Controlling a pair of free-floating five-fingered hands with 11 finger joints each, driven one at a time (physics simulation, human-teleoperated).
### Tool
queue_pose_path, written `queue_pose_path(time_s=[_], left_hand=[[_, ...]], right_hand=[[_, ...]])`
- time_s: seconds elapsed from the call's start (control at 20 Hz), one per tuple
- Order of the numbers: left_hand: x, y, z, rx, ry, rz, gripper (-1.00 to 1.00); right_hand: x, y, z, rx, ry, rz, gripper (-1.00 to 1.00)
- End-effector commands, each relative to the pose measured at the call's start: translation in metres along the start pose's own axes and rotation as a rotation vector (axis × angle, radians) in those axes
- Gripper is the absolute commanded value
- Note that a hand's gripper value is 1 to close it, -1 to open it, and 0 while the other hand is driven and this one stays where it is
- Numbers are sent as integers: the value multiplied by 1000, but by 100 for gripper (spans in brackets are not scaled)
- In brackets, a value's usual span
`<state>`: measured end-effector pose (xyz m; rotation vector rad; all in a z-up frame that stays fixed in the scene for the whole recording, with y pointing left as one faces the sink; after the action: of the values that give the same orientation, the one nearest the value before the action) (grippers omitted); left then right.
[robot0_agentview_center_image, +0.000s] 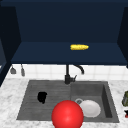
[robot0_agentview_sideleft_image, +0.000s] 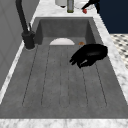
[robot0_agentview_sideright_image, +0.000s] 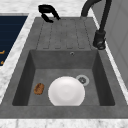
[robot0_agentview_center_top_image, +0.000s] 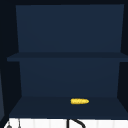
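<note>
Red ball (robot0_agentview_center_image: 67, 115) sits nearest, close to the front camera. Behind it, a white plate (robot0_agentview_sideright_image: 66, 91) lies in the right basin. The right side view also shows a brown bit (robot0_agentview_sideright_image: 39, 88) beside the plate. The left hand (robot0_agentview_sideleft_image: 88, 55) hangs over the ribbed drainer (robot0_agentview_sideleft_image: 50, 82) on the left, fingers loose, holding nothing. It would do best to stay level and clear of the tap (robot0_agentview_center_image: 67, 75). Far right is the right hand (robot0_agentview_sideleft_image: 92, 3); I cannot tell its grip. Farthest, corn (robot0_agentview_center_top_image: 79, 101) lies on the shelf (robot0_agentview_center_top_image: 37, 106).
</note>
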<state>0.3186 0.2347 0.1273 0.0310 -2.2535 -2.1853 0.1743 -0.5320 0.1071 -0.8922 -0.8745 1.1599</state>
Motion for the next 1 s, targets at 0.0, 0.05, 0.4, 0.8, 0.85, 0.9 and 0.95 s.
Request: queue_pose_path(time_s=[0.0, 0.05, 0.4, 0.8, 0.85, 0.9, 0.95], left_hand=[[0, 0, 0, 0, 0, 0, 0], [0, 0, 0, 0, 0, 0, 0], [0, 0, 0, 0, 0, 0, 0], [0, 0, 0, 0, 0, 0, 0], [0, 0, 0, 0, 0, 0, 0], [0, 0, 0, 0, 0, 0, 0], [0, 0, 0, 0, 0, 0, 0]], right_hand=[[3, -11, -12, 103, 23, 42, -100], [3, -14, -15, 126, 18, 45, -100], [5, -21, -29, 230, 3, 47, -100], [9, -34, -56, 395, 25, 97, -100], [10, -35, -58, 414, 26, 110, -100], [10, -35, -60, 435, 27, 117, -100], [11, -34, -66, 453, 37, 129, 100]])
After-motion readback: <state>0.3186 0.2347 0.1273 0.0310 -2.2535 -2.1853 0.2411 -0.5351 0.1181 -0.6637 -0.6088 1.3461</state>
